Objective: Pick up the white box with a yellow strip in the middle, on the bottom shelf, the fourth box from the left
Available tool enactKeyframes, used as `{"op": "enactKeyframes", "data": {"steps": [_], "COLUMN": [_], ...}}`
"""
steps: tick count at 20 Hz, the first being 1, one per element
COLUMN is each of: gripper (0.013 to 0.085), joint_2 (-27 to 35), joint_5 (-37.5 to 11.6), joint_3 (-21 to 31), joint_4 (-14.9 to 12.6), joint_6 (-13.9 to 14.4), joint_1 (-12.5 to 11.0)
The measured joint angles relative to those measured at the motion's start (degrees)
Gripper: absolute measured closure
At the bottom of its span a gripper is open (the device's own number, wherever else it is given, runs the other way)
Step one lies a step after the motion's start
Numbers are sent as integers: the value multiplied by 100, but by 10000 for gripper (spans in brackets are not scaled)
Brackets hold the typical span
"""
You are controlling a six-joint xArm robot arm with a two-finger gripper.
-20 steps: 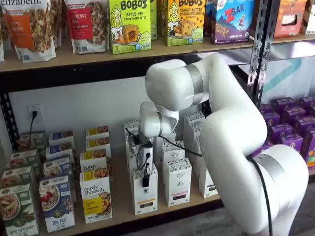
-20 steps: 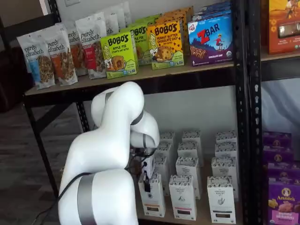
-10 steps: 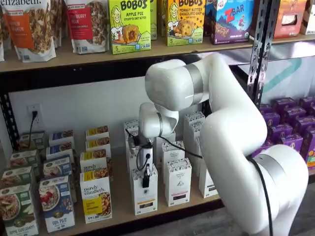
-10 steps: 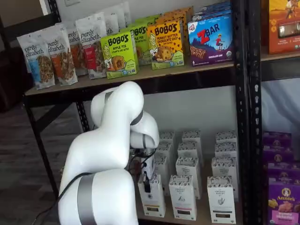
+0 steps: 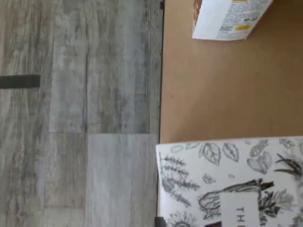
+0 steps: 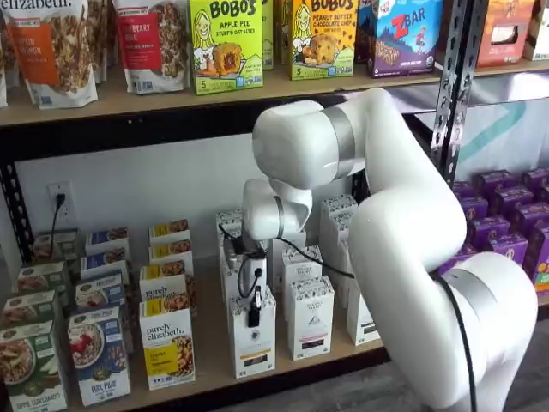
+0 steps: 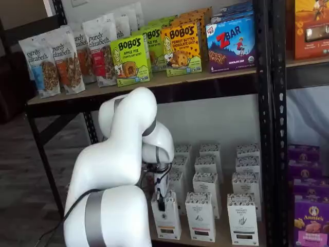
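The gripper (image 6: 255, 316) hangs over the top of the white box (image 6: 254, 342), the front carton in its column on the bottom shelf (image 6: 214, 378). In both shelf views the black fingers sit right at the box's speckled top band, and they have just closed: a second ago they stood partly apart, now they are pinched in on the box top. From where I stand the gap itself is hidden by the finger seen side-on, but the squeeze is on the carton and nothing else is between them.

The arm (image 6: 395, 223) has hardly shifted in that second; the elbow sits a touch higher and the wrist is over the same spot. The box has not left the board. It stands upright, base flat on the shelf near the front edge, with a yellow-panelled granola box (image 6: 168, 343) to its left and a like white carton (image 6: 310, 318) just beside it on the right.

The wrist view looks down past the shelf's front edge to the grey plank floor (image 5: 80, 118), with the leaf-printed top of a carton (image 5: 232, 179) close under the camera.

So I judge the grasp is made and the lift is what is left. The hold is only on the narrow top, so a straight rise looks safest, clear of the neighbour on the right and the cartons behind.
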Motion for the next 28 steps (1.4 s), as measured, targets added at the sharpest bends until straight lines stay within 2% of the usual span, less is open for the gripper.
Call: {"op": "enactKeyframes", "data": {"steps": [2,7,16,20,28], "gripper": [490,490,490,490,490], "joint_2": [-39,-252,-1251,-1611,-2392], "joint_5": [-83,-98,-191,-328,-499], "joint_3": [83,358,1611,2084,2975], "joint_4": [-156,-199,-206,-405,-613], "joint_6": [128,168,287,548,1055], "joint_1": [5,12,144,240,570]}}
